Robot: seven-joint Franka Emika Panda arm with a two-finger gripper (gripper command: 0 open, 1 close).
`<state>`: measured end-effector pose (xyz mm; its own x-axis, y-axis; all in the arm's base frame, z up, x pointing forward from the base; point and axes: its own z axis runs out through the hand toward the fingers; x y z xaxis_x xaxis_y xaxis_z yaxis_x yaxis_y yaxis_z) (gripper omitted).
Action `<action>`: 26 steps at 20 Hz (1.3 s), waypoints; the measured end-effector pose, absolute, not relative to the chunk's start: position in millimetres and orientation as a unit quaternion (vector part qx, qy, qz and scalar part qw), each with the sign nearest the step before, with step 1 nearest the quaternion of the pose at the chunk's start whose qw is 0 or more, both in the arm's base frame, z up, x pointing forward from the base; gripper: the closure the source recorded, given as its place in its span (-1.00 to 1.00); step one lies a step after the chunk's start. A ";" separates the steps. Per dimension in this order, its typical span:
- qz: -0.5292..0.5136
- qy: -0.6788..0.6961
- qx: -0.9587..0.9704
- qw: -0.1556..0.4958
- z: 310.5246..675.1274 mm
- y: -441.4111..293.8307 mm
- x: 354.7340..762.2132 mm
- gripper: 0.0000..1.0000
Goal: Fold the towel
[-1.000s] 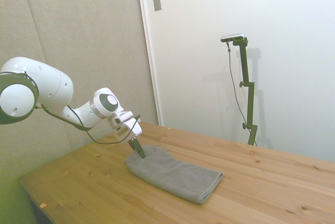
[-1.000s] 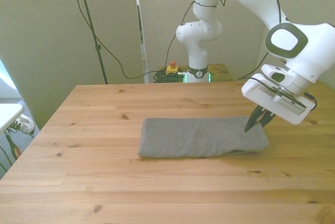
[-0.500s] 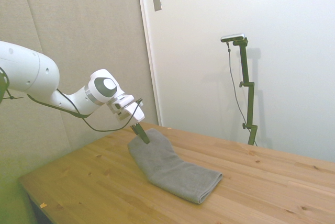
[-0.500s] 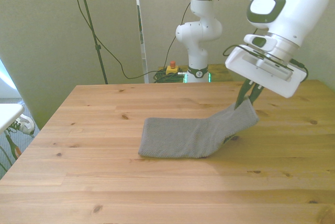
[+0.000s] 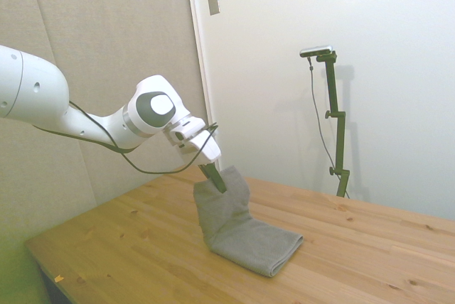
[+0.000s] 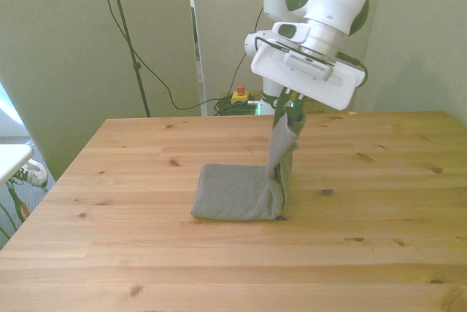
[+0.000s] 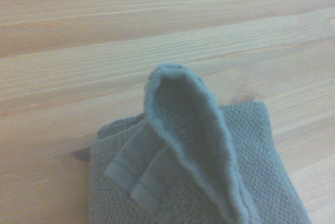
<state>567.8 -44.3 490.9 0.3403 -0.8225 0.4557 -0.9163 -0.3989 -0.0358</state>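
Surface: wooden tabletop [image 6: 379, 203].
Towel [image 6: 237, 194]: grey; one end raised upright, remainder flat on tabletop.
Claw [image 6: 288, 117]: clamped on raised towel end.

The side view looks from off one end of the wooden table [image 5: 142, 247], somewhat above it and well back, facing across the top toward a pale wall, with the arm reaching in from the picture's left. The front view stands beyond the opposite long edge of the table [image 6: 109, 254], raised, looking down its surface toward the robot's base and the curtained wall behind. Both take in the whole towel [image 5: 234, 222] and the gripper [image 5: 215, 177] above it. The wrist view sits very near, looking down on the towel [image 7: 209, 182] and the boards around it, slightly soft in focus.
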 end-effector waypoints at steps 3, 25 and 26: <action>0.198 -0.551 0.804 0.102 491.7 -82.3 563.8 1.00; 0.152 -0.578 0.802 0.026 447.7 -195.9 567.9 -1.00; 0.152 -0.578 0.801 0.027 447.8 -198.1 567.1 -1.00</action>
